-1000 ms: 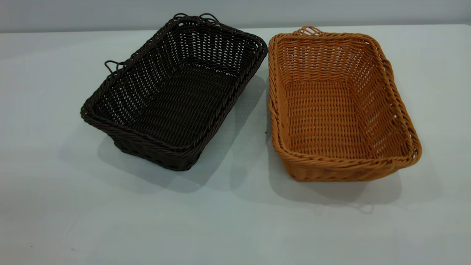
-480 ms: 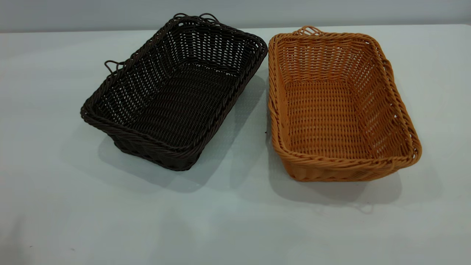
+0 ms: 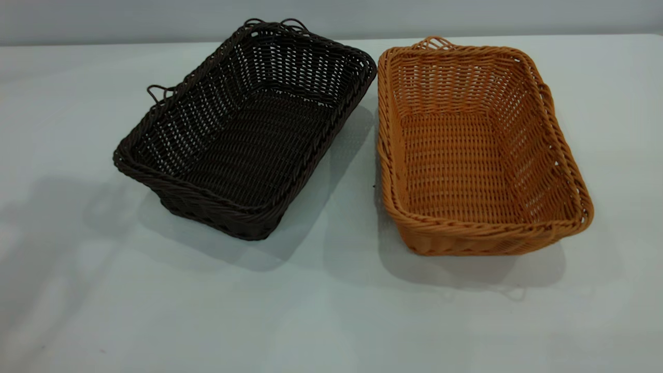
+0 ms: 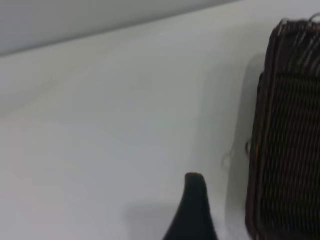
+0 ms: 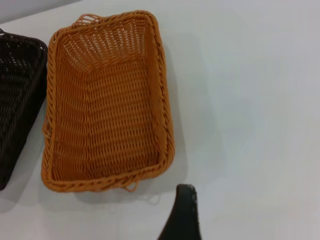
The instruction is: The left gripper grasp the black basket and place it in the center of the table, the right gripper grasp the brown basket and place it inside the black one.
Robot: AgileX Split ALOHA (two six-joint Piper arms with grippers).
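While both arms sit outside my overhead camera's frame, the table [image 3: 331,321] fills the view, pale grey-white. On it stand two woven trays side by side, rims upward. The black basket [image 3: 243,129] is on the left half, turned at an angle, its far right corner nearly touching the brown basket [image 3: 476,150], which sits on the right half. From the left wrist camera I see the left gripper [image 4: 192,212] only as one dark blurred finger above bare table, just beside the black basket's side wall. The right gripper [image 5: 182,215] likewise shows one dark finger, near the brown basket's short end. Whether either tool is spread or pressed together I cannot tell.
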